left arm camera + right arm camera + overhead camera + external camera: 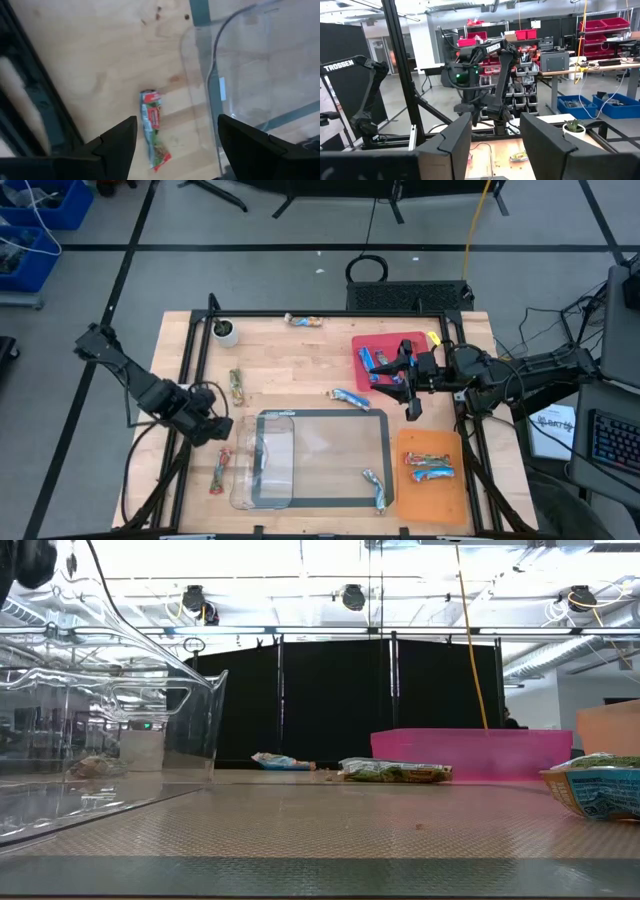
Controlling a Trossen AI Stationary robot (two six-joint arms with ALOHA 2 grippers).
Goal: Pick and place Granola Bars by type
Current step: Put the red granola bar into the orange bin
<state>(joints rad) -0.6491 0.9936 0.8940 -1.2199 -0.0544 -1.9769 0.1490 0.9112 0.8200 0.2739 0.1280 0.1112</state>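
red bar [152,127] on wood beside clear container [250,75]; left gripper [175,145] fingers apart.

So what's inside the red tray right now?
The red tray holds at least one blue-wrapped bar. The right gripper, open, hangs over its middle and covers the rest, so a full count is not possible.

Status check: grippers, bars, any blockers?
Left gripper open above red bar beside clear bin. Right gripper open, empty, near red tray. No blockers.
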